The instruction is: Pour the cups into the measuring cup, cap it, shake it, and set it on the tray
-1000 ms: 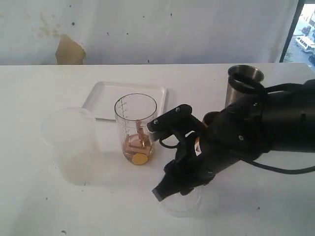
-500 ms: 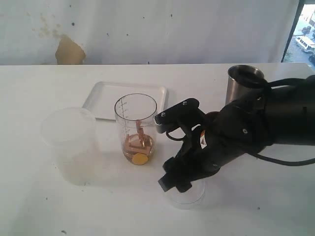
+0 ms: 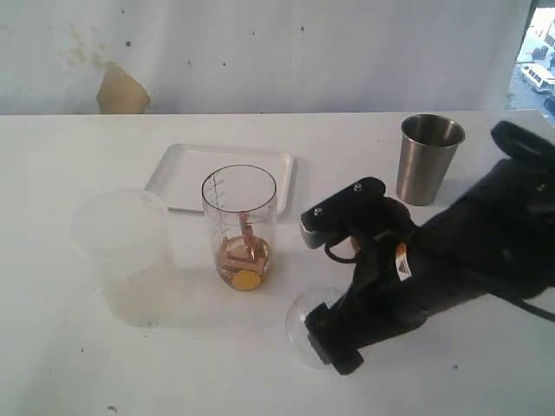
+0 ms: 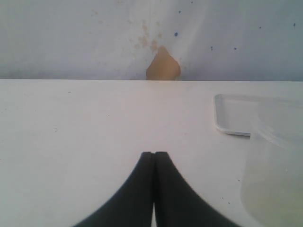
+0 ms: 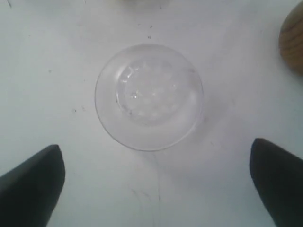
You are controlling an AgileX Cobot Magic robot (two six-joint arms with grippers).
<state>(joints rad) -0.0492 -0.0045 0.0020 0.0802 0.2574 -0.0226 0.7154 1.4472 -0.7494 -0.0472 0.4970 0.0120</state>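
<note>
Inside measuring cup (image 3: 239, 208), brownish pieces (image 3: 242, 258)

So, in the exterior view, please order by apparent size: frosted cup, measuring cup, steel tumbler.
Largest to smallest:
frosted cup
measuring cup
steel tumbler
The tumbler stands farther back, so its real size is unsure.

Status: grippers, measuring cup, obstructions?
Right gripper open above lid. Left gripper shut, empty. Measuring cup loaded, uncapped. Nothing between lid and cup.
</note>
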